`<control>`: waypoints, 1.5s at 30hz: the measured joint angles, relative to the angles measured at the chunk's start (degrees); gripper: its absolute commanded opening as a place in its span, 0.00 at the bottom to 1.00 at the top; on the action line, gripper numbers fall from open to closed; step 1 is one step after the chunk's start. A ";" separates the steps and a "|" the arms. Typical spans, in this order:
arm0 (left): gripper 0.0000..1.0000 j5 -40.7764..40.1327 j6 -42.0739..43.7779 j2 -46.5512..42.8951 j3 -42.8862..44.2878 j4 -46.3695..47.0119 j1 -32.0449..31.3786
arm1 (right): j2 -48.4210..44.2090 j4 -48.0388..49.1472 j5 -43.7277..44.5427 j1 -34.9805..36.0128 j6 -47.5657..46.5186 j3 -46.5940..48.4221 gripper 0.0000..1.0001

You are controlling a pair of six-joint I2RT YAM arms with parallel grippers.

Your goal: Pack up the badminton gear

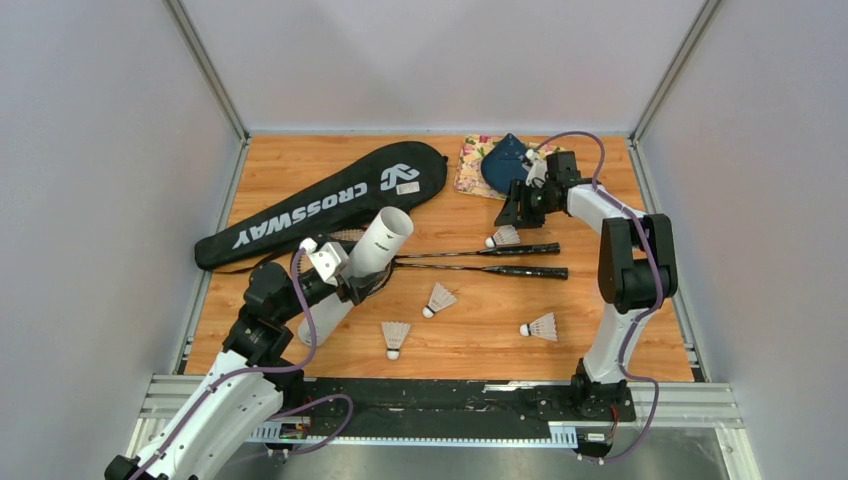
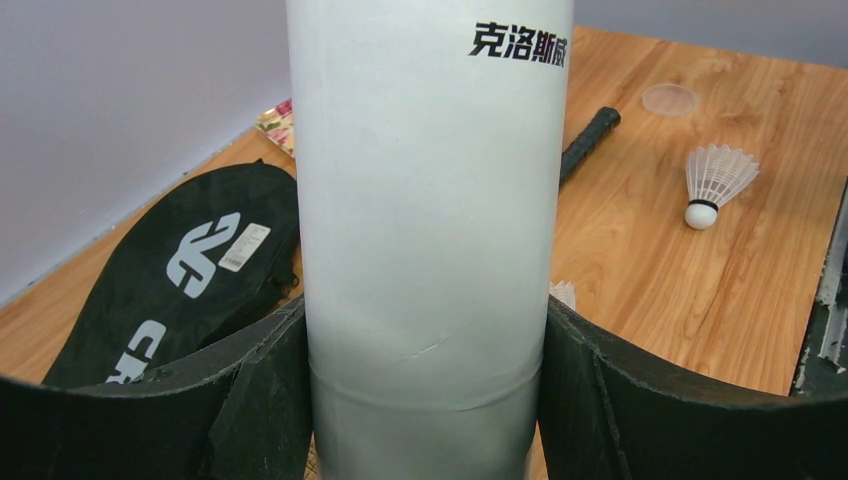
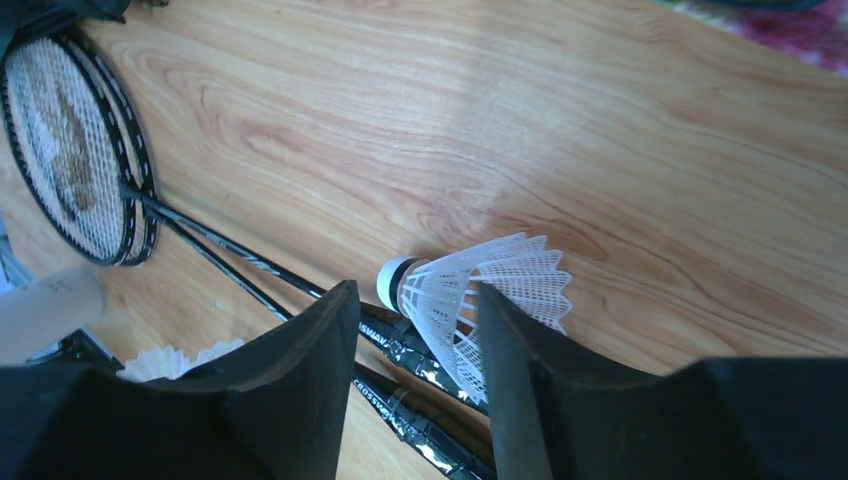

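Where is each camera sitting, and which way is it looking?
Top external: high behind the robot, looking down at the table; the left arm and right arm show.
Left wrist: on the left arm, looking along the left gripper, clamped on the white tube.
Right wrist: on the right arm, looking down past the open right gripper at a shuttlecock by the racket handles.
Shared: top and left wrist both show the CROSSWAY cover.

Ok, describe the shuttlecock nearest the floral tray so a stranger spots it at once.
Find the two rackets lying across the middle of the table. Beyond their handle end lies a white shuttlecock. The other three lie alone on bare wood; only this one sits beside the rackets.
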 measured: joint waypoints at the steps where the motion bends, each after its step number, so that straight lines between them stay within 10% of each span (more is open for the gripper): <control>1: 0.23 0.02 -0.02 0.02 0.00 0.00 0.00 | 0.37 -0.22 -0.74 0.11 -0.09 0.02 0.43; 4: 0.24 0.22 0.00 0.37 0.00 0.00 0.00 | 0.74 -0.24 -2.34 0.52 -0.13 -0.02 0.23; 5: 0.24 0.24 0.00 0.55 0.00 0.04 0.00 | 0.74 -0.15 -2.99 0.74 0.35 -0.04 0.00; 13: 0.23 0.44 0.00 3.21 0.00 1.40 0.00 | -7.72 -5.14 3.26 5.44 4.68 0.17 0.00; 23: 0.21 0.42 0.04 5.90 0.00 1.40 0.00 | -38.01 -7.93 16.76 37.22 3.93 15.65 0.00; 45: 0.19 3.26 -0.07 3.85 0.00 -0.17 0.00 | -28.98 -10.67 11.10 42.07 11.89 15.67 0.00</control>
